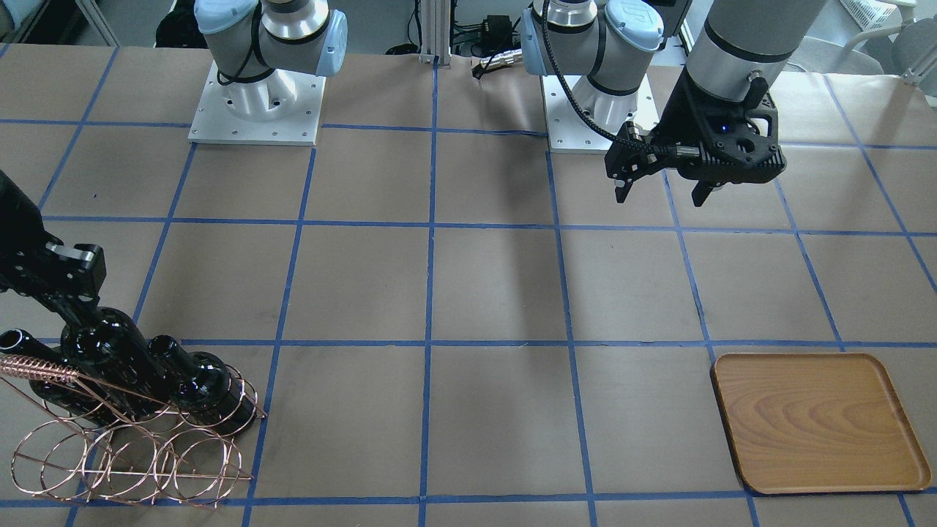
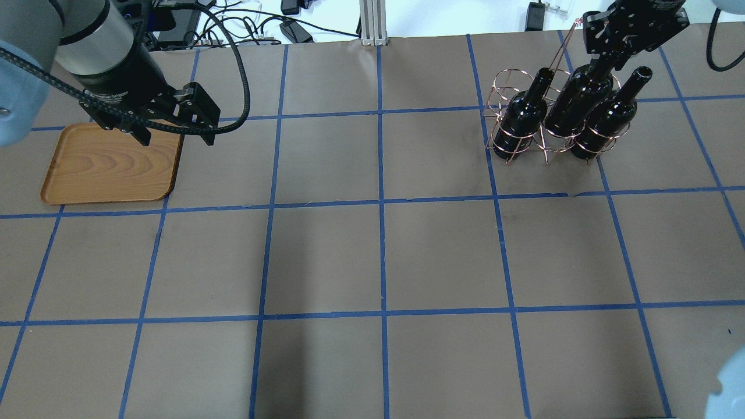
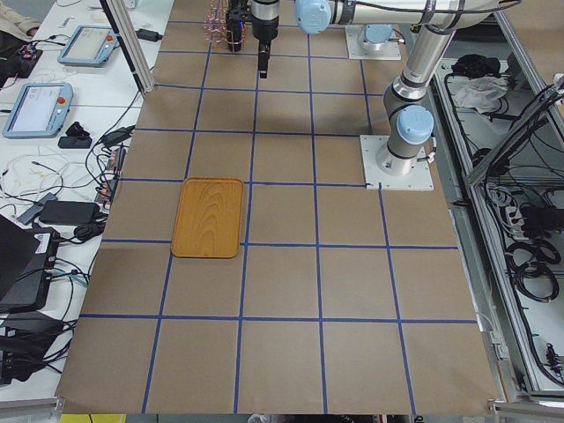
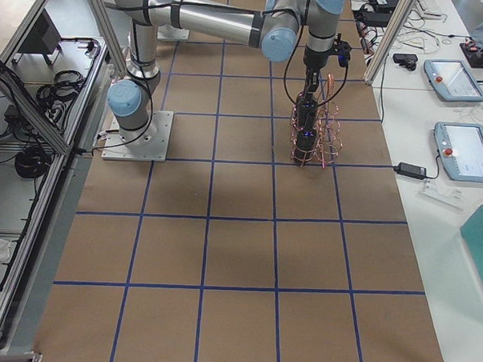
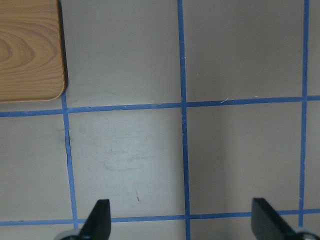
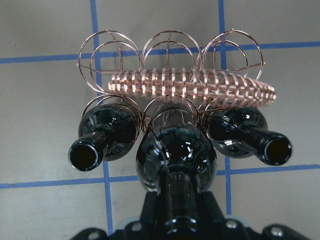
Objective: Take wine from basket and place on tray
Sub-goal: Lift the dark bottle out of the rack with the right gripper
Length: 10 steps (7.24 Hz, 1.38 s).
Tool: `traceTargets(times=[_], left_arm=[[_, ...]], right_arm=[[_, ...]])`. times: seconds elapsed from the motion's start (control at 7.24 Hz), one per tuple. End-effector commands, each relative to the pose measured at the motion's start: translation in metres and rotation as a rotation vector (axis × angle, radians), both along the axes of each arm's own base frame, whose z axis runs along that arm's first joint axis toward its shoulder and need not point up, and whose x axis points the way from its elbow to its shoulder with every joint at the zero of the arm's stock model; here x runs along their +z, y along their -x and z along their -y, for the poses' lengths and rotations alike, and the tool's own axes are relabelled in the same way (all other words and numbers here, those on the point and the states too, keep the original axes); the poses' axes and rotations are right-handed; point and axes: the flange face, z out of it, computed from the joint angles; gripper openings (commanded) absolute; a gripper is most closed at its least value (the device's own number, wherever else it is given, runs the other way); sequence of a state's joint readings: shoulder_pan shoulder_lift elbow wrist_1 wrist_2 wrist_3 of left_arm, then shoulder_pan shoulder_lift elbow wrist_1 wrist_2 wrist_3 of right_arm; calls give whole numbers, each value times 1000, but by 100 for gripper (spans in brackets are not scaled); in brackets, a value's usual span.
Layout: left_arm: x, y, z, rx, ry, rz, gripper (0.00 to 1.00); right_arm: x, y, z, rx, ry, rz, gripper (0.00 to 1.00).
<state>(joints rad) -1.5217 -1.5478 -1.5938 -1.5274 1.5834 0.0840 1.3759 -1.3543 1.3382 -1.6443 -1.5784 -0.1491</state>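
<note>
Three near-black wine bottles stand in the copper wire basket (image 2: 502,87) at the table's far right. My right gripper (image 2: 612,51) is shut on the neck of the middle bottle (image 2: 576,107), which sits higher than the other two (image 2: 521,119) (image 2: 608,122). The right wrist view shows that bottle (image 6: 175,155) close under the gripper (image 6: 175,220), the basket's coiled handle (image 6: 190,87) behind it. The wooden tray (image 2: 105,169) lies empty at the far left. My left gripper (image 2: 174,138) hangs open and empty above bare table, nearer me than the tray; it also shows in the front view (image 1: 660,197).
Brown paper with a blue tape grid (image 2: 381,203) covers the table. The two arm bases (image 1: 256,102) (image 1: 596,110) stand at the robot's side. Cables and an aluminium post (image 2: 372,23) lie beyond the far edge.
</note>
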Motion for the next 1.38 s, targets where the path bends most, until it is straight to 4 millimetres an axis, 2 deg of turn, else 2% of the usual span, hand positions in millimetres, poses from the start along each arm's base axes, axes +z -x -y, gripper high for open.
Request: traceTargets(times=[0.0, 0.14, 0.28, 0.41, 0.55, 0.83, 0.97, 1.11, 1.24], left_arm=[[1, -1, 0, 1, 1, 0, 100], [1, -9, 2, 19, 0, -3, 100], [1, -19, 4, 39, 0, -11, 100], [1, -21, 4, 42, 0, -13, 100], [1, -21, 3, 44, -4, -13, 100], [1, -22, 3, 47, -6, -10, 100], [2, -24, 4, 49, -5, -4, 100], [2, -33, 5, 67, -8, 0, 100], [3, -53, 8, 81, -5, -3, 100]], right_arm=[[52, -9, -41, 1, -19, 1, 0], [59, -17, -66, -40, -87, 7, 0], [51, -25, -86, -136, -162, 36, 0], [32, -51, -106, -141, -200, 45, 0], [21, -93, -133, -202, -219, 35, 0], [-10, -202, -163, -262, -202, 5, 0], [-28, -249, -174, -287, -189, -4, 0], [-44, -300, -189, -302, -165, -5, 0], [-56, -339, -198, -351, -131, 8, 0]])
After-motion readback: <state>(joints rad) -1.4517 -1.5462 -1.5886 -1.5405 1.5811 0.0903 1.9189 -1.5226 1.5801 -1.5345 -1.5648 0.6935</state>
